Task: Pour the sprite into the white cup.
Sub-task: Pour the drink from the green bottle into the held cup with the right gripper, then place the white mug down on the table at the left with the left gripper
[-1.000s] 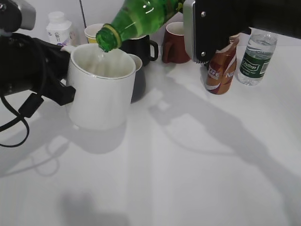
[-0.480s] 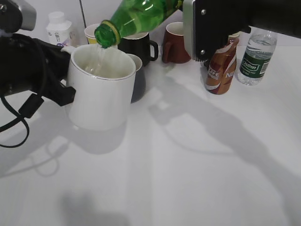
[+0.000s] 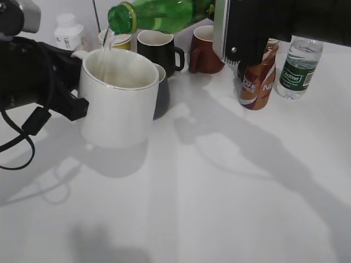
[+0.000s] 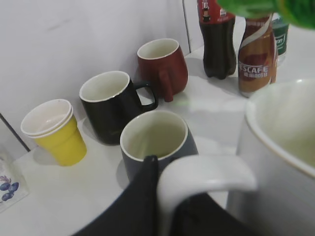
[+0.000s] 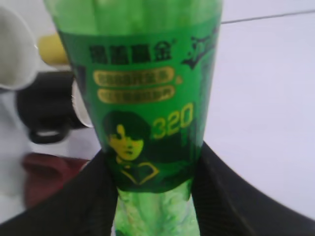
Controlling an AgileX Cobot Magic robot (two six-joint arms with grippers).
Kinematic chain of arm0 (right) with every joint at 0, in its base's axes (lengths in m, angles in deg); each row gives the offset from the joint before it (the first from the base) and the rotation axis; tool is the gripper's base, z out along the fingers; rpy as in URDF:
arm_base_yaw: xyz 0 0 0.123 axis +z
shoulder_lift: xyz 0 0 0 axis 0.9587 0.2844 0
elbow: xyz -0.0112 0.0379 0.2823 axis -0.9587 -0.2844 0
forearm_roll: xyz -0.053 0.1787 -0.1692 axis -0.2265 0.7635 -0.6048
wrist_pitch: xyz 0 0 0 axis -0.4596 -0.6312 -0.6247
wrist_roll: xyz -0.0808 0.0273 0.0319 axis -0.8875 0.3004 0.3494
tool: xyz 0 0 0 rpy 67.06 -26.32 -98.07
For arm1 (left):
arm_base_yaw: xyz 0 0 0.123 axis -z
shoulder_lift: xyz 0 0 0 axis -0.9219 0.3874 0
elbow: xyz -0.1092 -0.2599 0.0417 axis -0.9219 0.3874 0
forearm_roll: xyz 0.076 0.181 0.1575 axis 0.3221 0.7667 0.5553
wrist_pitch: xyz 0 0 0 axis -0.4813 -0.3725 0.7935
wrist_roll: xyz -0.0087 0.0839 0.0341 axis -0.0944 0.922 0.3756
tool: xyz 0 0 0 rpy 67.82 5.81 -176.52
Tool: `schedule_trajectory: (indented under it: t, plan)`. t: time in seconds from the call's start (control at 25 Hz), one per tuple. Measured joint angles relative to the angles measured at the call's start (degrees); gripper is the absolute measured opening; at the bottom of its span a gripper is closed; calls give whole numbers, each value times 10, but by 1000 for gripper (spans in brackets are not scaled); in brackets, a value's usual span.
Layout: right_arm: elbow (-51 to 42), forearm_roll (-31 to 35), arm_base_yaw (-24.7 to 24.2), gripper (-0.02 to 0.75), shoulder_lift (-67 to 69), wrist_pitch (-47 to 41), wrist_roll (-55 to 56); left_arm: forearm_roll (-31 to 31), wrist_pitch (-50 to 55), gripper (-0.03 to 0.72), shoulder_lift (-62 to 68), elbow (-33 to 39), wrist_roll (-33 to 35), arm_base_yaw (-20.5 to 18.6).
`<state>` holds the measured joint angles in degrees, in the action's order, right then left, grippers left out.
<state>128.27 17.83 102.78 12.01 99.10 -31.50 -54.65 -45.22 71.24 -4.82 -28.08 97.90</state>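
- Sprite [image 3: 164, 13]: upper centre of the exterior view, lying near horizontal, mouth at left above the far rim of the cup; a thin clear stream drops from the mouth into the cup.
- Right gripper [image 5: 152, 196]: fingers [image 5: 83, 196] closed on the sprite at its label, one dark finger on each side in the right wrist view.
- Cup [image 3: 118, 98]: left of centre in the exterior view, held upright above the tabletop [image 3: 230, 186]; pale liquid seems to show inside.
- Left gripper [image 4: 167, 201]: dark fingers [image 4: 138, 201] clasp the cup's handle [image 4: 206, 174] at the bottom of the left wrist view.
- Other stock, upper part of the frames: grey mug [image 4: 155, 140] just behind the cup; black mug [image 4: 110, 105]; red mug [image 4: 162, 66]; yellow cups [image 4: 54, 130]; cola bottle [image 4: 216, 37]; coffee bottle [image 3: 258, 79]; water bottle [image 3: 299, 66]; white jar [image 3: 68, 33].
- Step in hand: pouring, judged under way.
- Next move, as a judgement: hold the mouth over the cup, watch the level, then tilt the sprite upright. The stream falls close to the far rim, so any drift may spill.
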Motion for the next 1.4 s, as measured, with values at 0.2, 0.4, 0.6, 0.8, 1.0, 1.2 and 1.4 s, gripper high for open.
schedule_trajectory:
  t: [0.2,0.4,0.6,0.8,1.0,1.2,1.4]
  plan:
    - [-1,-84,0,322,0,-6,205,-2,-27,38,0,0,1,-10]
    - [-24,-141,0,322,0,7,420,-4,-54,38,0,0,1,-37]
    - [-26,-136,0,322,0,40,701,-21,-80,38,0,0,2,-70]
    - [-26,-69,0,322,0,41,813,-95,-135,37,16,0,2,-149]
    - [-26,-33,0,322,17,42,823,-113,-258,37,99,0,45,-209]
    - [-26,-8,0,322,29,41,824,-118,-375,37,231,-1,53,-238]
    - [-26,-4,0,322,29,39,824,-119,-427,37,348,-1,55,-248]
